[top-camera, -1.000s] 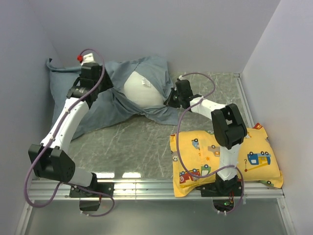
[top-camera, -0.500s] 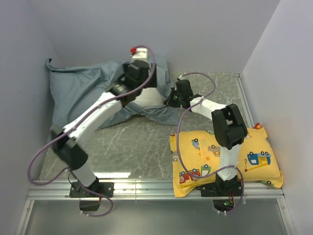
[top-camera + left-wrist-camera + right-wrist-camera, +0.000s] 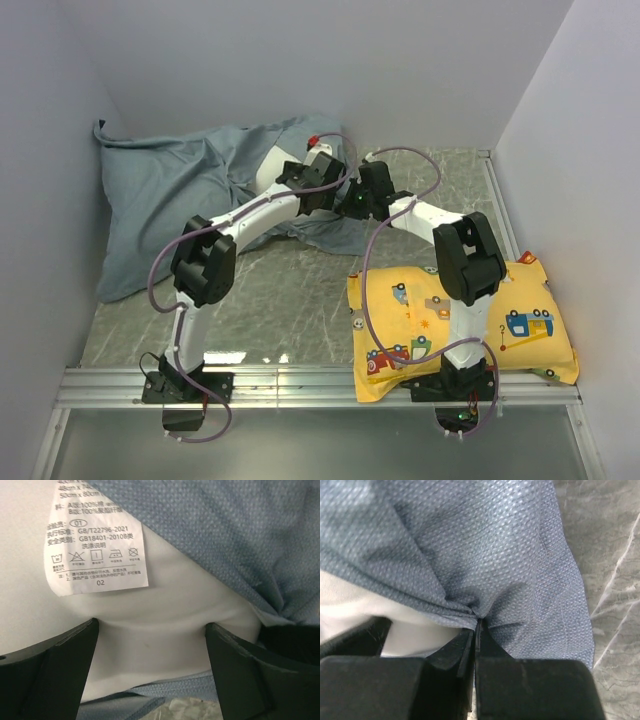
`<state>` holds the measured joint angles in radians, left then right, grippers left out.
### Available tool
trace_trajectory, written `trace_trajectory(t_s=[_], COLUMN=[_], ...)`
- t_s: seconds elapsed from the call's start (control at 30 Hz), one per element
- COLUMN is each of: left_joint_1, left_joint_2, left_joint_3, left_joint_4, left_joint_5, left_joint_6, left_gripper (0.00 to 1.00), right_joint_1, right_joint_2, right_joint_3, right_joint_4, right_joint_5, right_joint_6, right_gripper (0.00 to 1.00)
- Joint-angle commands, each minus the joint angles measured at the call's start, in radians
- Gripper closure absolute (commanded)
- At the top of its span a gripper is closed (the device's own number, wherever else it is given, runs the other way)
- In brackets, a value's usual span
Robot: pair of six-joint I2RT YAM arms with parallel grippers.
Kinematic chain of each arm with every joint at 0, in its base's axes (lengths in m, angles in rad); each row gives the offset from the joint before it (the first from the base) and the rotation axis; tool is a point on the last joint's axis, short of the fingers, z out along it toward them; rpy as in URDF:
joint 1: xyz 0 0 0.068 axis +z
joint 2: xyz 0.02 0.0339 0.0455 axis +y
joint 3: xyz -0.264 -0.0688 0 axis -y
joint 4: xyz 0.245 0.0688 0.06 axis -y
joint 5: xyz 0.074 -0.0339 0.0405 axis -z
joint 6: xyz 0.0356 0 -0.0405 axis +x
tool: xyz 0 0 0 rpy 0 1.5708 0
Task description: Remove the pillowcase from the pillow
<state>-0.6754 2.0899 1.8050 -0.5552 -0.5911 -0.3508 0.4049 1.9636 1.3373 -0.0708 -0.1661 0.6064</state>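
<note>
Left gripper (image 3: 151,630) is sitting wide open, gripping nothing. In the wrist view the jaws are straddling a bare white bulge of the pillow (image 3: 150,610), just below its printed tag (image 3: 97,545). I cannot tell whether the fingers are touching the pillow.

Grey marbled table (image 3: 290,290) is carrying everything. Pale blank walls (image 3: 300,60) are closing in the left, back and right sides, and a metal rail (image 3: 300,385) is running along the near edge.

Pillowcase (image 3: 170,200) is lying crumpled across the far left of the table. The pillow is poking out of its right end, with only a small white patch showing.

Right gripper (image 3: 477,625) is pinching a bunched fold of the pillowcase, jaws fully together, right beside the left gripper.

Yellow pillow (image 3: 460,320) is sitting at near right, under the right arm.

Versus a second ago: the left arm has swung from the far-left side of the pillowcase over to the pillow's exposed end, its jaws widening on the way. The right gripper and yellow pillow are staying put.
</note>
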Motion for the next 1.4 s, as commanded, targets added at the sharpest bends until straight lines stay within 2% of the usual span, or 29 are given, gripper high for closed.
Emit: trace_trajectory(t_s=[0.0,0.03,0.07,0.1,0.13,0.17,0.2,0.43,0.57,0.6,0.73,0.83,0.93,1.03,1.13,1.17,1.2,1.23,1.37], left_joint_1=[0.030,0.033,0.036,0.039,0.042,0.042,0.045,0.118,0.204,0.226,0.333,0.347,0.347,0.347,0.338,0.336,0.327,0.321,0.275], left_joint_2=[0.047,0.077,0.090,0.101,0.114,0.116,0.121,0.049,-0.033,-0.059,-0.083,-0.082,-0.131,-0.198,-0.330,-0.371,-0.454,-0.522,-0.631], left_joint_3=[0.077,0.088,0.099,0.111,0.116,0.120,0.129,0.181,0.226,0.237,0.296,0.340,0.306,0.239,0.058,-0.063,-0.173,-0.220,-0.387], left_joint_4=[-0.032,-0.037,-0.040,-0.040,-0.041,-0.043,-0.045,-0.037,-0.023,-0.023,-0.043,-0.074,-0.057,-0.049,0.027,0.052,0.093,0.104,0.106], left_joint_5=[-0.091,-0.104,-0.102,-0.099,-0.098,-0.079,-0.075,0.005,0.124,0.195,0.328,0.393,0.462,0.574,0.646,0.690,0.706,0.724,0.705], left_joint_6=[-0.019,-0.019,-0.019,-0.016,-0.016,-0.016,-0.017,-0.060,-0.102,-0.111,-0.146,-0.151,-0.154,-0.151,-0.162,-0.169,-0.178,-0.178,-0.159], left_gripper=[0.08,0.17,0.44,0.61,0.74,0.91,1.00,1.00,1.00,1.00,1.00,1.00,1.00,1.00,1.00,1.00,0.99,0.99,0.99], right_joint_1=[-0.005,-0.005,-0.006,-0.006,-0.006,-0.006,-0.006,-0.006,-0.029,-0.034,-0.043,-0.041,-0.043,-0.044,-0.046,-0.048,-0.051,-0.054,-0.066], right_joint_2=[-0.049,-0.057,-0.058,-0.060,-0.060,-0.061,-0.062,-0.059,-0.049,-0.049,-0.051,-0.043,-0.009,0.021,0.058,0.066,0.075,0.078,0.046], right_joint_3=[0.017,0.013,0.011,0.013,0.019,0.020,0.022,0.008,-0.038,-0.047,-0.075,-0.069,-0.037,0.003,0.081,0.098,0.124,0.141,0.161], right_joint_4=[-0.017,-0.015,-0.015,-0.017,-0.020,-0.027,-0.030,-0.050,-0.026,-0.017,0.000,0.006,0.000,0.003,-0.026,-0.029,-0.023,-0.017,0.017], right_joint_5=[0.010,0.010,0.011,0.011,0.013,0.014,0.014,0.042,0.037,0.033,0.040,0.043,0.036,0.023,0.043,0.046,0.039,0.030,-0.024], right_joint_6=[-0.007,-0.005,-0.007,-0.007,-0.010,-0.013,-0.016,-0.028,-0.017,-0.013,-0.004,0.001,0.001,-0.007,-0.029,-0.033,-0.042,-0.043,-0.069], right_gripper=[1.00,1.00,1.00,1.00,1.00,1.00,1.00,1.00,1.00,1.00,0.98,0.94,0.92,0.89,0.86,0.85,0.81,0.77,0.62])
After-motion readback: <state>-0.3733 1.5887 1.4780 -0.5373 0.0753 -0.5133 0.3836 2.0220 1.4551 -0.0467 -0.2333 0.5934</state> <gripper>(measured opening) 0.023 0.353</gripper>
